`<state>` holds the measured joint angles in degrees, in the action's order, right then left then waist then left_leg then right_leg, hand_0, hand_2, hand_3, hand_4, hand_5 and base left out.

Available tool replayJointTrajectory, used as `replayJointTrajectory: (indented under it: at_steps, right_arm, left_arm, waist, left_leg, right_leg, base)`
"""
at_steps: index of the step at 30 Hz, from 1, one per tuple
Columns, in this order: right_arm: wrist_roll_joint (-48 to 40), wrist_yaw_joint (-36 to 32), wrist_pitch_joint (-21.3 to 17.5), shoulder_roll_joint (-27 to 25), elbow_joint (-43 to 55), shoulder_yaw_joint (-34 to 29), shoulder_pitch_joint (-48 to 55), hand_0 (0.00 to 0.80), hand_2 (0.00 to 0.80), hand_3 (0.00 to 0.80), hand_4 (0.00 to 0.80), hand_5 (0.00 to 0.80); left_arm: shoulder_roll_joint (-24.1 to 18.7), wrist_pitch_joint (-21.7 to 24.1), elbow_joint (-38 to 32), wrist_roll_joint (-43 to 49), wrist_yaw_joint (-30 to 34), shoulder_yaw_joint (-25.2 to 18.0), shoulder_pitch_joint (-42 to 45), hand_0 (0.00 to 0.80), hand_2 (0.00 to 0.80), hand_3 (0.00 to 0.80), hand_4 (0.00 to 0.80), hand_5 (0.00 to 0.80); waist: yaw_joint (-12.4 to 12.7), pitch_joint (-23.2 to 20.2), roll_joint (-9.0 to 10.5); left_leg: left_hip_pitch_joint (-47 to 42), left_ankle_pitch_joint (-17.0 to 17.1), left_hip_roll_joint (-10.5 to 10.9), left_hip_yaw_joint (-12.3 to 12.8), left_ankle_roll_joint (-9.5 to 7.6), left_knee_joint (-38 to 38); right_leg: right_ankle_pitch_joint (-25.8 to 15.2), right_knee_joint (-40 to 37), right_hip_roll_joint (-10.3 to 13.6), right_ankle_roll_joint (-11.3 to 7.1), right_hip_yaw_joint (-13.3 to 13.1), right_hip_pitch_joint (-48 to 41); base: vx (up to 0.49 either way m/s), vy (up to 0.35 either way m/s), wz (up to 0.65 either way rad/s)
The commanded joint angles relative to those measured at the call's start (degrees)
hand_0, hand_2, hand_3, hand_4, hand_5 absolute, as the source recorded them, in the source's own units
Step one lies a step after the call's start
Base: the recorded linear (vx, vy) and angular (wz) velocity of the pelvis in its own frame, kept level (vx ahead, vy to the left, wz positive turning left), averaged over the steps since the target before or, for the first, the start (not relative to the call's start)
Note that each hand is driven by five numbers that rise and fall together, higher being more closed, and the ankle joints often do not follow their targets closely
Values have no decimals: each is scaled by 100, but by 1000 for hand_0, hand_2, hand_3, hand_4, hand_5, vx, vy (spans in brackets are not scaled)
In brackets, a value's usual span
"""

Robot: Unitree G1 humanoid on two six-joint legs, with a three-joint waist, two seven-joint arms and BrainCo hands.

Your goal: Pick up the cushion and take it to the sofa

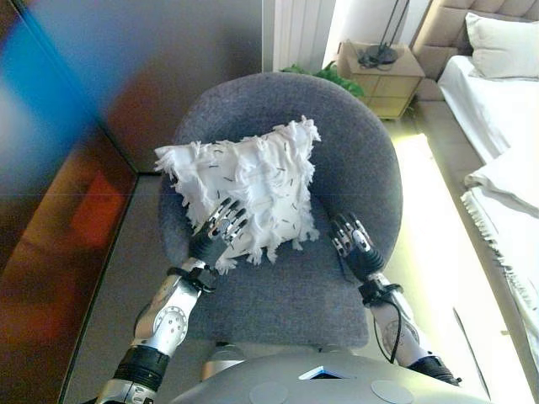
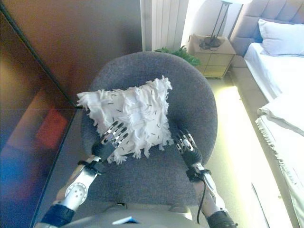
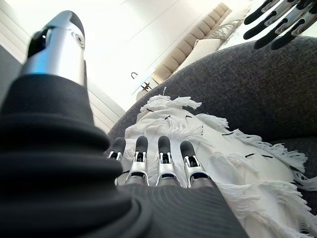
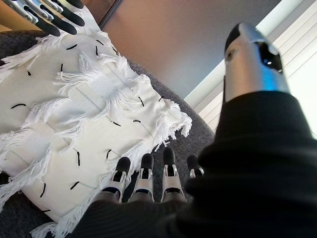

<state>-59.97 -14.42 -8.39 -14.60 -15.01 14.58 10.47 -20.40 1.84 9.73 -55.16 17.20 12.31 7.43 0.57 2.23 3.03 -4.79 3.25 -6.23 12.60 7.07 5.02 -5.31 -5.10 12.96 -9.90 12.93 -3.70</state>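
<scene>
A white fringed cushion (image 1: 244,181) is lying at frame centre in the seat of a grey round chair (image 1: 354,151). The left hand (image 1: 217,229) is hovering with released fingers over its lower-left edge; the right hand (image 1: 352,240), fingers straight and holding nothing, is hovering beside its lower-right corner.

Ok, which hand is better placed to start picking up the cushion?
Left. The left hand already hovers open over the cushion, while the right hand hovers beside it above the chair.
</scene>
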Motion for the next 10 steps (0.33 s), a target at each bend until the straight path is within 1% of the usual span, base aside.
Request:
replayJointTrajectory:
  at_steps: [1, 3, 7, 10]
  right_arm:
    - [95, -46, -99, -103, 532, 23, -193, 0, 0, 0, 0, 0]
    - [255, -40, -67, -138, 546, 59, -100, 0, 0, 0, 0, 0]
    - [205, -129, -42, -173, 514, 92, -70, 0, 0, 0, 0, 0]
    - [216, -73, -58, -184, 531, 125, -90, 0, 0, 0, 0, 0]
  left_arm:
    - [-92, 224, -166, 214, -21, -125, -392, 0, 0, 0, 0, 0]
    - [-120, 242, -246, 304, -58, -94, -314, 0, 0, 0, 0, 0]
    - [-165, 211, -316, 256, -113, -70, -288, 0, 0, 0, 0, 0]
    - [-171, 166, -332, 258, -138, -67, -253, 0, 0, 0, 0, 0]
  waist:
    - [-30, 38, -39]
    - [-43, 34, -41]
    - [-39, 54, -40]
    - [-30, 55, -41]
  left_leg:
    - [76, -175, 20, 0, -351, -33]
    - [74, -172, 21, 14, -359, -12]
    - [81, -167, 29, 10, -364, -2]
    - [80, -177, 37, -5, -364, -2]
  right_leg:
    - [-48, 10, 13, -84, 140, 75]
    - [-51, 10, 13, -86, 123, 90]
    - [-58, 10, 14, -91, 128, 99]
    - [-57, 10, 20, -99, 133, 94]
  base:
    - [0, 0, 0]
    - [0, 0, 0]
    - [0, 0, 0]
    - [0, 0, 0]
